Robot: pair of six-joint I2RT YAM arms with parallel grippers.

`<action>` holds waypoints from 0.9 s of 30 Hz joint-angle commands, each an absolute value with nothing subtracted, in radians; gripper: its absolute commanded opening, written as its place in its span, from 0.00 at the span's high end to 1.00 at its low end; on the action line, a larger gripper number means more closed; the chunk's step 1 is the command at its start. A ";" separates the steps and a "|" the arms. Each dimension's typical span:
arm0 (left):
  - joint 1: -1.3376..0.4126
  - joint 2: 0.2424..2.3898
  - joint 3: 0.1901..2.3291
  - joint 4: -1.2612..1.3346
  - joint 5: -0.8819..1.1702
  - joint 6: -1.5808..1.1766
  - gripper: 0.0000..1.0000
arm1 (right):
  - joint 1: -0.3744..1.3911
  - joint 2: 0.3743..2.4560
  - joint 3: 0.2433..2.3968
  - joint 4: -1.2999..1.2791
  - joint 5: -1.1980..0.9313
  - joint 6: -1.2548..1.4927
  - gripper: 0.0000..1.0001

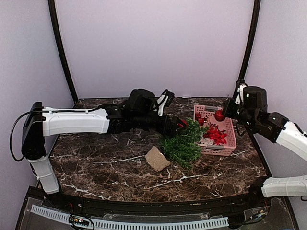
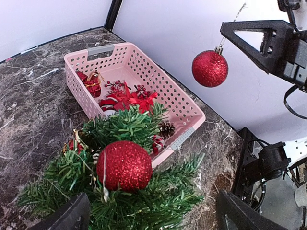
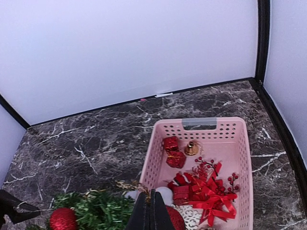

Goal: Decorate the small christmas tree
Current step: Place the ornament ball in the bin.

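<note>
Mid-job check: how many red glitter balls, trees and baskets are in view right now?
Small christmas tree: 1
Red glitter balls: 2, one on the tree, the other hanging from the right fingers
Pink basket: 1
Total: 4

Bristly tree (image 2: pixel 124 127); glittery red bauble (image 2: pixel 209 68); perforated pink plastic basket (image 2: pixel 178 98); glossy marble-look table (image 2: pixel 29 105).

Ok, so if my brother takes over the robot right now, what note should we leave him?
Left gripper: open, holding nothing, right over the small christmas tree.
Right gripper: shut on the string of the hanging red ball, above the pink basket.
Tree: on the table beside the basket, seemingly tipped toward it.
Done: one glittery red ball sits in the branches.
Left: hang the held ball, then more ornaments from the basket.
</note>
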State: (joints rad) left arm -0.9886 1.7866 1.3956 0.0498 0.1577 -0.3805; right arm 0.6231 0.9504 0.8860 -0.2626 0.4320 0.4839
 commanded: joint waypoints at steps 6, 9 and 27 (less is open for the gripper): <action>-0.982 1.799 1.430 -0.058 0.146 -0.383 0.05 | 0.369 1.037 0.802 -0.223 0.171 0.476 1.00; -0.982 1.795 1.400 -0.066 0.159 -0.409 0.05 | 0.340 1.091 0.780 -0.221 0.169 0.475 1.00; -0.982 1.788 1.379 -0.079 0.160 -0.440 0.73 | 0.323 1.264 0.645 -0.100 0.130 0.526 1.00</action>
